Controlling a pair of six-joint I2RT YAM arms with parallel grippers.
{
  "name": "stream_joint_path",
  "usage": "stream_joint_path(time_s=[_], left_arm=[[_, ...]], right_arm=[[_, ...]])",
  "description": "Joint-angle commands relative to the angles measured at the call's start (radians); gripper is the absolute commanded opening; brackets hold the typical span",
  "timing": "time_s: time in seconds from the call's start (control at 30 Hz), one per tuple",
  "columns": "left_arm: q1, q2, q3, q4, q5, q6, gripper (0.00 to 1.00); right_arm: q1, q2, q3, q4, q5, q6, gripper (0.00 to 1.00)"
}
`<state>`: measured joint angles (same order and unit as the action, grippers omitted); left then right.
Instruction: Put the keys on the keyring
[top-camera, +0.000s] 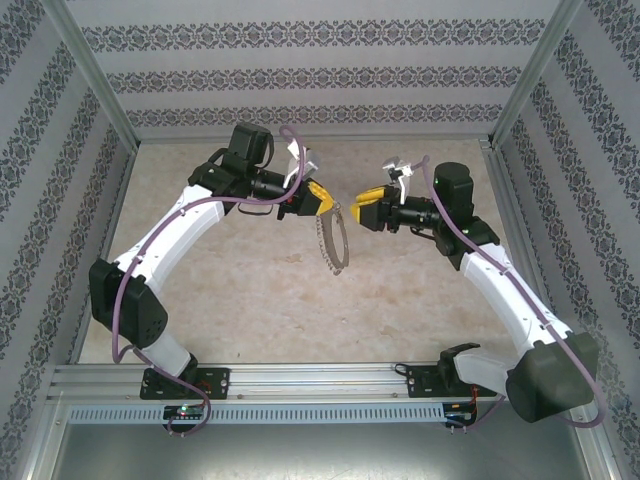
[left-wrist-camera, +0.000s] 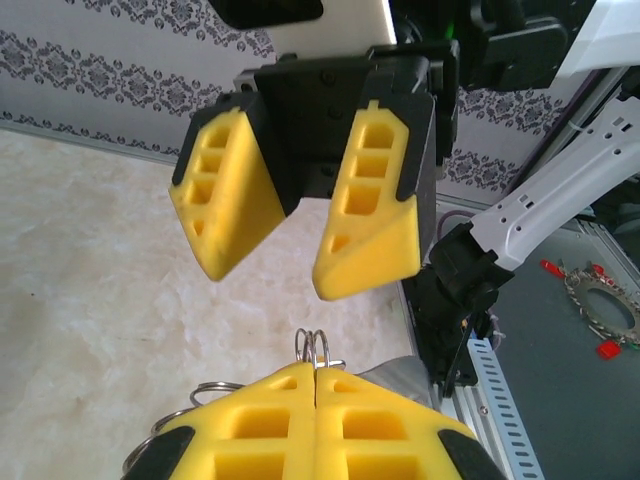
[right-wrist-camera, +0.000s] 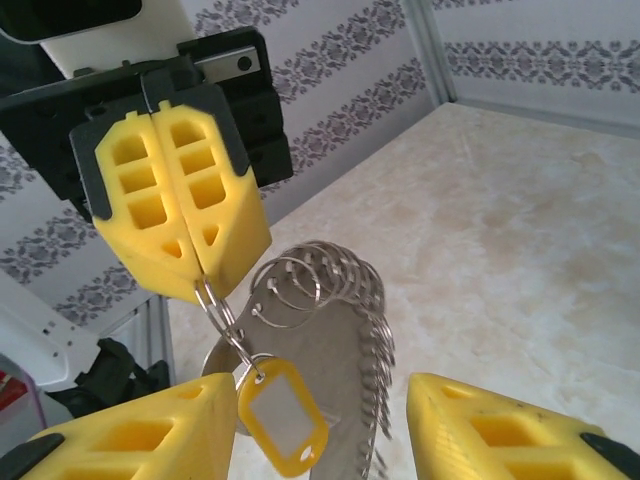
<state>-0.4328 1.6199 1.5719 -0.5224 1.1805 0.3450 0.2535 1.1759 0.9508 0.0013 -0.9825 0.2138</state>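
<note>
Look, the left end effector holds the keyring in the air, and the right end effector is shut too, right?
Not quite: the right end effector is open, its yellow fingers apart; the left wrist view shows it. The left end effector does hold the keyring in the air.

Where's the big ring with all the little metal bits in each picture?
Top external: keyring hangs mid-picture, under the left gripper.
Left wrist: keyring loops poke up at bottom centre.
Right wrist: keyring hangs in the centre.
Shared landmark: the shut left gripper pinching it.
</note>
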Motion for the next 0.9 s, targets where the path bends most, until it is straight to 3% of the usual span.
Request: stream_joint_path(time_s=[0.0,0.37,0.47,0.63,0.73,0.87], left_arm=[[-0.006,-0.039,0.002,0.065,0.029,-0.024,0.0],[-0.007,-0.04,-0.008,0.097,0.044,-0.059,0.0],[-0.009,-0.04,-0.01,0.107,0.042,-0.067,0.0],[-0.008,-0.04,-0.017,0.139,0.032,-0.092,0.0],[-0.008,-0.042,-0.029,0.17,0.024,-0.115,0.0],[-0.008,-0.043,-0.038,0.197,0.021,-0.135,0.0]], right_arm=[[0.015,-0.01,-0.018,0.102,-0.084,0.019,0.48],[0.057,0.032,-0.002,0.151,-0.099,0.027,0.45],[0.067,0.044,0.006,0.151,-0.104,0.026,0.36],[0.073,0.038,0.002,0.136,-0.098,0.017,0.13],[0.079,0.03,-0.008,0.117,-0.091,0.007,0.05],[0.095,0.029,-0.013,0.093,-0.077,-0.009,0.04]])
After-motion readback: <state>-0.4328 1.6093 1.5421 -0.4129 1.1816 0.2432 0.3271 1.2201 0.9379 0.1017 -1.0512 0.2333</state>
